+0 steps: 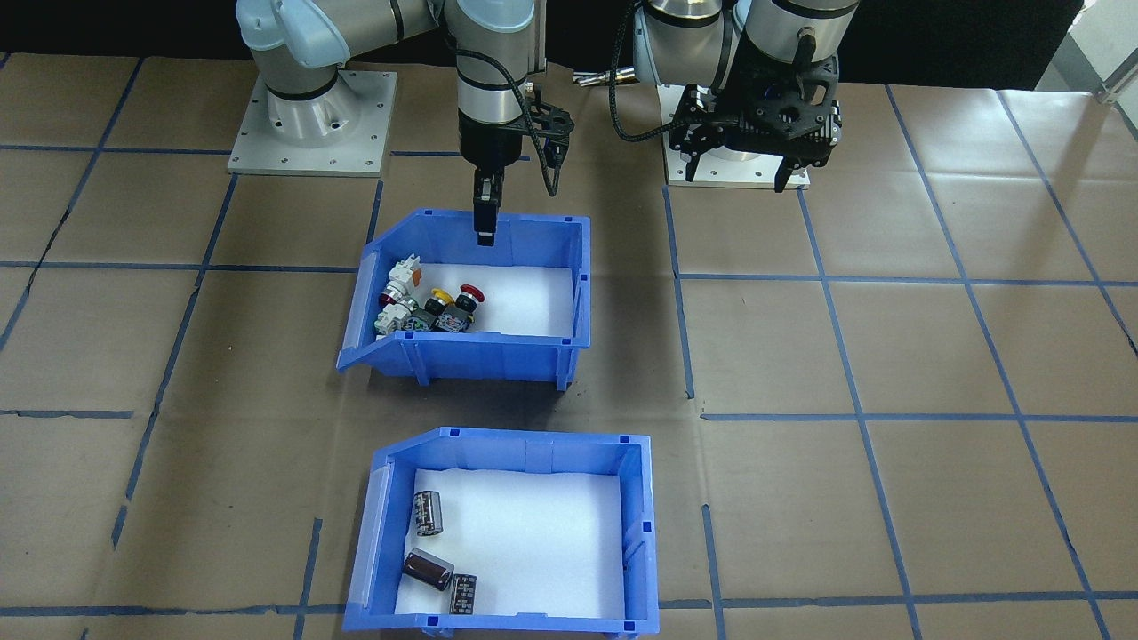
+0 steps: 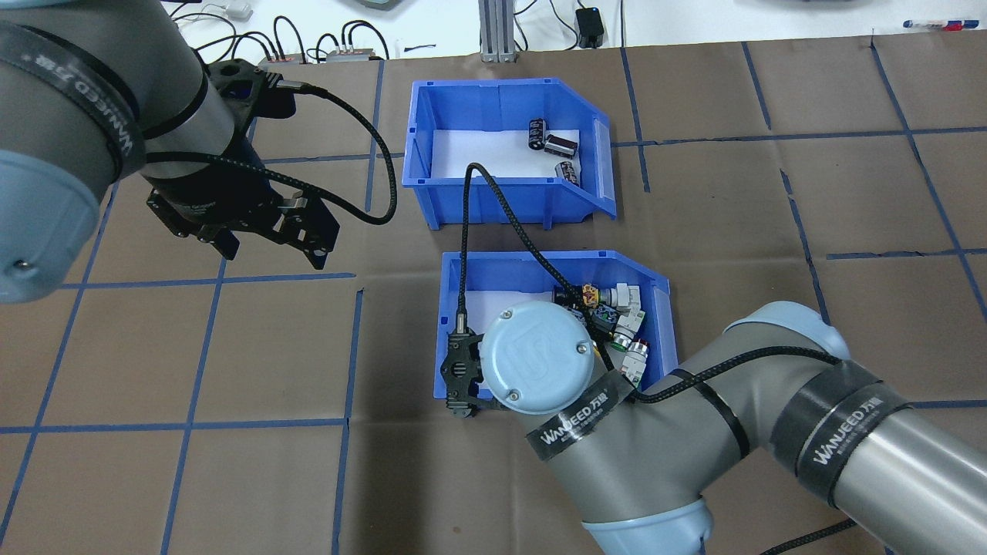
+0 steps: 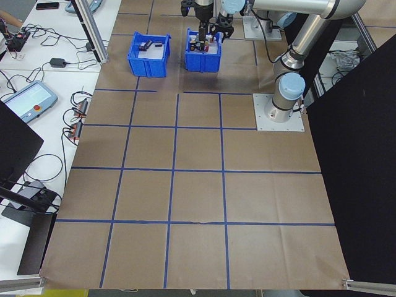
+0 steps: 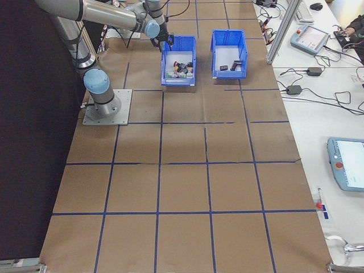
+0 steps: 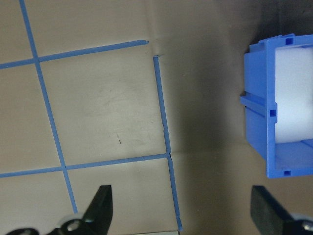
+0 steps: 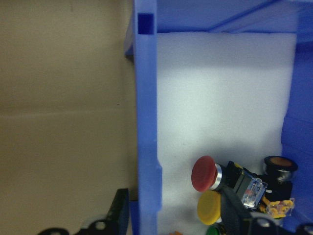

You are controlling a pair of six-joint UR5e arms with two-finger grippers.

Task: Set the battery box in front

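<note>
- Battery box [image 1: 502,533] sits on the desk [image 1: 889,356] at the side far from the robot, its lower edge cut off by the frame in the front-facing view; white foam lines it, and three dark cells [image 1: 437,549] lie at its sloped end.
- Switch bin [image 1: 471,302] stands just nearer the robot, apart from the battery box, with a cluster of push-buttons [image 1: 431,307] at its sloped end.
- Right pincer [image 6: 173,215] straddles the switch bin's robot-side wall, one finger outside and one inside, open, with the fingers well apart; contact cannot be confirmed. Overhead, the arm's wrist hides the fingers and much of that bin.
- Left pincer [image 5: 188,210] hangs open above bare desk, holding nothing; only its two fingertips [image 5: 102,205] show at the bottom of its wrist view, with a corner of a blue bin at the right edge there.
- Both side views show the bins small and far, so contents are hard to make out.
</note>
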